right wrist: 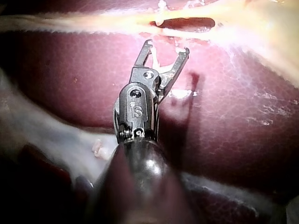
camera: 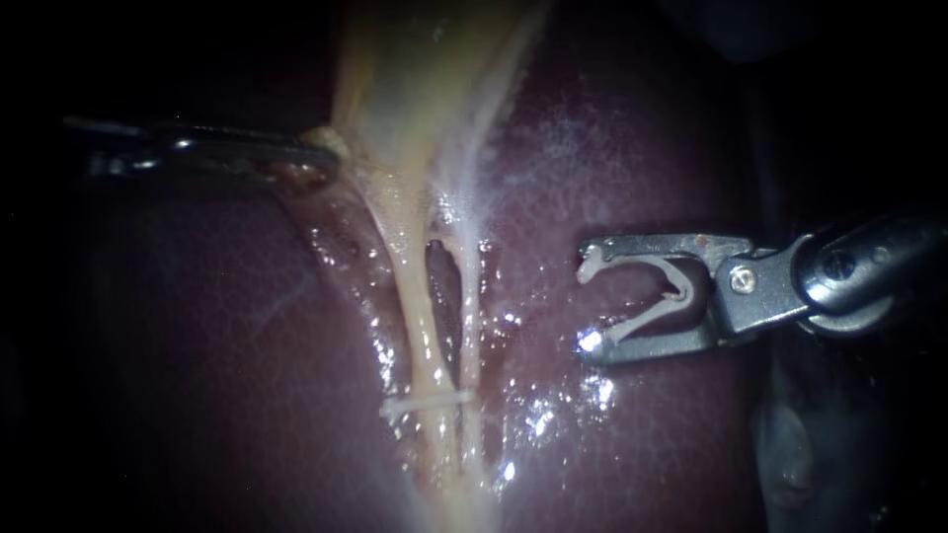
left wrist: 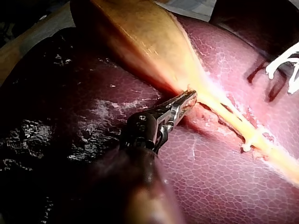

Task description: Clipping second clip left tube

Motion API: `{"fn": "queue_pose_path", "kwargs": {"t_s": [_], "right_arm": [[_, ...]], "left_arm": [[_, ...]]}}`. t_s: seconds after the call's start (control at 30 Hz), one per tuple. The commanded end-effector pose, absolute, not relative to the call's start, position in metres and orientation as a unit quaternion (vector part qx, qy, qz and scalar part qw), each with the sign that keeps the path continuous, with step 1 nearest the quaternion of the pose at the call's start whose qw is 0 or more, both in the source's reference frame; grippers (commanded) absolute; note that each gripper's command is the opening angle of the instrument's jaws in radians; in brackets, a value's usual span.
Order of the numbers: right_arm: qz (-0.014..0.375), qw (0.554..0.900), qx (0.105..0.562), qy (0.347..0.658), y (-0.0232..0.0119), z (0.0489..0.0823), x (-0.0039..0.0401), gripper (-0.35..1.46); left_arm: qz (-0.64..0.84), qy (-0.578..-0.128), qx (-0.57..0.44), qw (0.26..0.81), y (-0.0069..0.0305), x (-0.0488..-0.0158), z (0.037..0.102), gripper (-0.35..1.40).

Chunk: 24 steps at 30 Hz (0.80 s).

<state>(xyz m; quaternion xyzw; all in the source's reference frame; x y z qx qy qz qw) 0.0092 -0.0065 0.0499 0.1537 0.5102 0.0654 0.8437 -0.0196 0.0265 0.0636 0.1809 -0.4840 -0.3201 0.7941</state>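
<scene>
The pale yellow gallbladder [camera: 425, 79] narrows into two tubes, the left tube [camera: 420, 316] and the right tube [camera: 470, 296], with a dark gap between them. A white clip [camera: 425, 403] sits across the left tube low down. My left instrument [camera: 316, 163] is shut on tissue at the gallbladder's edge, which the left wrist view confirms [left wrist: 187, 99]. My right instrument [camera: 590, 303] hangs to the right of the tubes and apart from them. Its jaws stand wide apart, and a white clip [camera: 671, 286] is seated against both. In the right wrist view the tubes lie ahead of its jaws [right wrist: 167, 46].
Dark red, wet liver [camera: 642, 148] surrounds the tubes on both sides. Pale fatty tissue [right wrist: 56, 140] lies beside the right instrument's shaft. Between the right instrument's jaws and the right tube is a strip of bare liver.
</scene>
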Motion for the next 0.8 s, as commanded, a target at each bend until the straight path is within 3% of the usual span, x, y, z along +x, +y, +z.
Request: {"fn": "queue_pose_path", "kwargs": {"t_s": [0.03, 0.4, 0.8], "right_arm": [[0.065, 0.843, 0.155, 0.511, -0.0065, 0.0499, 0.0092, 0.5], [0.064, 0.841, 0.161, 0.512, -0.0065, 0.05, 0.0094, 0.5], [0.125, 0.82, 0.234, 0.506, -0.0066, 0.0502, 0.0112, 0.5]], "left_arm": [[-0.32, -0.488, 0.175, 0.793, 0.0268, -0.0191, 0.0627, -0.35], [-0.32, -0.497, 0.162, 0.79, 0.0271, -0.0185, 0.0606, -0.35], [-0.322, -0.496, 0.157, 0.791, 0.0265, -0.0191, 0.0612, -0.35]]}}
